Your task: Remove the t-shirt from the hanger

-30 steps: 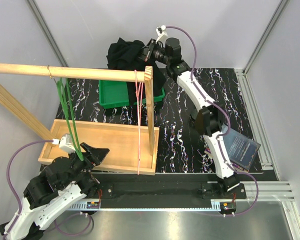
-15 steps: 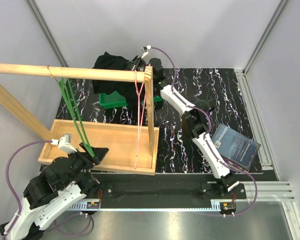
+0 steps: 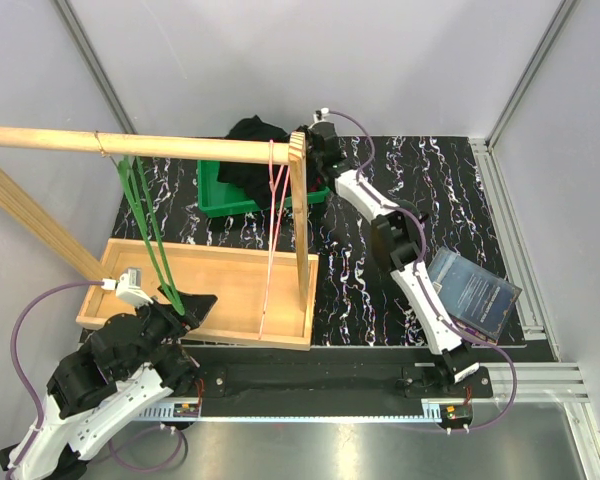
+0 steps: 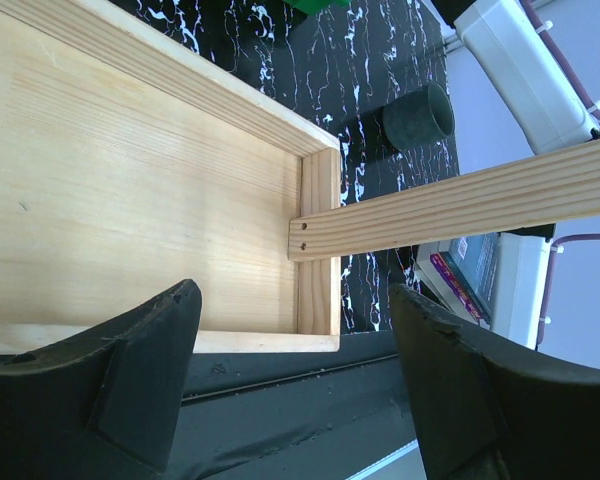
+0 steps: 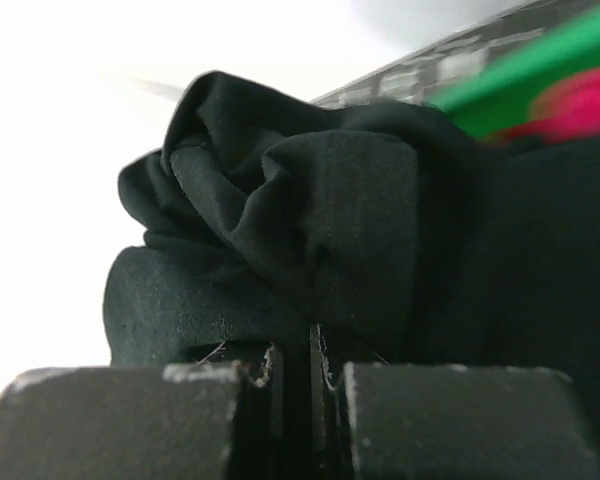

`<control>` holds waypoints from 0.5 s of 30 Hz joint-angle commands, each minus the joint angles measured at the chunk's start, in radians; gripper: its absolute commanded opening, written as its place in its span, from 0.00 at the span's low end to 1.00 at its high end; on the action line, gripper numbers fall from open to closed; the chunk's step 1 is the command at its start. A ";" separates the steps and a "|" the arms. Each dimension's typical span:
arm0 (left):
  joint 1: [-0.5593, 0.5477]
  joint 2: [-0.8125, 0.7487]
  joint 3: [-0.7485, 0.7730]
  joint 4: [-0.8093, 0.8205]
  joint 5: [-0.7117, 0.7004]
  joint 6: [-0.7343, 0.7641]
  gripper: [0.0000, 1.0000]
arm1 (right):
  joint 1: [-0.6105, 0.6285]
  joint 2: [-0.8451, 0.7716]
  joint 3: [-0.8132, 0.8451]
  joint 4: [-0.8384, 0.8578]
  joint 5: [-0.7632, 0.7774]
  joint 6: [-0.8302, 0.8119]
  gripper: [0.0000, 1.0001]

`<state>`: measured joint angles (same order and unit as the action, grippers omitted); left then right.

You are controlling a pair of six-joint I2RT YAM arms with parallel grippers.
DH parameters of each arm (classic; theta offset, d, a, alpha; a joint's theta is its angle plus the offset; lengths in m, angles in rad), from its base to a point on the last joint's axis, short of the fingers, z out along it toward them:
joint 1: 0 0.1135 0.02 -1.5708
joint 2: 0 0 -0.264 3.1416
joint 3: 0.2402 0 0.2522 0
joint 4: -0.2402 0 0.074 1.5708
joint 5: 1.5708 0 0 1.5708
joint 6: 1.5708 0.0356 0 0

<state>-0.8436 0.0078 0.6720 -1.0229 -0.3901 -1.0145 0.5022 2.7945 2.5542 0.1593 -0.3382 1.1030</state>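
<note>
My left hand (image 3: 190, 308) hangs low at the near left, over the near end of the wooden tray (image 3: 230, 285). Its jaws are spread wide, and my left wrist view shows only parts of the tray, the foot of a wooden post and the desk between the two dark fingers (image 4: 145, 365); it holds nothing. The green hanger (image 3: 140, 225) hangs from the wooden rail (image 3: 160, 147), and its lower end reaches down close to that hand. From above I cannot tell whether they touch.

Further right, the pink hanger (image 3: 273, 215) hangs from the same rail just beside the upright post (image 3: 301, 215). Behind the rail, the green bin (image 3: 220, 190) sits on the black marbled desk (image 3: 380, 180). The black t-shirt (image 3: 255, 130) is bunched in a heap over the bin's far side.

My right arm stretches far forward to that heap. My right hand (image 5: 310, 385) is closed tight, with a fold of the cloth pinched between its fingers. A dark blue book (image 3: 475, 295) lies on the desk at the near right.
</note>
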 commanded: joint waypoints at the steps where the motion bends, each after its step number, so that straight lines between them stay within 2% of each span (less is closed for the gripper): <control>1: -0.003 -0.163 -0.002 0.026 -0.030 -0.007 0.80 | -0.021 -0.056 0.021 -0.209 0.133 -0.237 0.00; 5: -0.003 -0.163 -0.003 0.026 -0.030 -0.009 0.80 | -0.005 -0.050 0.024 -0.308 0.104 -0.421 0.00; 8: -0.002 -0.164 -0.003 0.026 -0.036 -0.010 0.80 | 0.036 -0.024 0.049 -0.346 0.073 -0.482 0.00; 11: -0.003 -0.163 -0.003 0.024 -0.039 -0.013 0.80 | 0.088 0.037 0.121 -0.348 0.038 -0.468 0.00; 15: -0.003 -0.161 -0.002 0.014 -0.049 -0.024 0.80 | 0.121 0.100 0.216 -0.328 0.008 -0.447 0.10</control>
<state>-0.8436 0.0078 0.6716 -1.0237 -0.3988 -1.0222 0.5598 2.8326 2.6884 -0.1345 -0.2649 0.6918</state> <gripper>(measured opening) 0.791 0.073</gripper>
